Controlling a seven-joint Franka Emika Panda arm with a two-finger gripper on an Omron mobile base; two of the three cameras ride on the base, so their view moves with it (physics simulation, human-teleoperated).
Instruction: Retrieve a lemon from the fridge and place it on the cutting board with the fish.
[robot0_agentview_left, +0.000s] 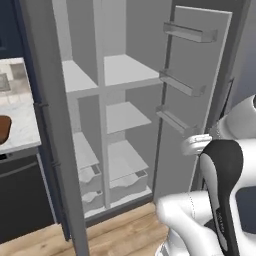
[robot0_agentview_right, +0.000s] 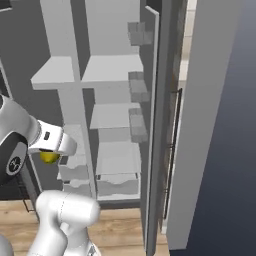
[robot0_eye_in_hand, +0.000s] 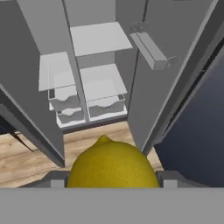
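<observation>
The yellow lemon (robot0_eye_in_hand: 112, 167) sits between my gripper's (robot0_eye_in_hand: 112, 183) two fingertips, large at the bottom of the hand view, and the gripper is shut on it. In the right base view the lemon (robot0_agentview_right: 49, 157) hangs under the white hand at the left, outside the fridge (robot0_agentview_right: 112, 70) and in front of its lower shelves. The fridge (robot0_agentview_left: 125, 75) stands open, its pale shelves bare. A sliver of the dark reddish-brown cutting board (robot0_agentview_left: 3, 128) shows at the left edge, on the marble counter (robot0_agentview_left: 21, 117). The fish is out of view.
The fridge's right door (robot0_agentview_left: 197, 75) carries three racks and stands open close to my arm. Its left door (robot0_agentview_left: 50, 130) stands open between the fridge and the counter. Dark cabinets (robot0_agentview_left: 22, 200) lie under the counter, and a wooden floor (robot0_agentview_left: 120, 232) runs below.
</observation>
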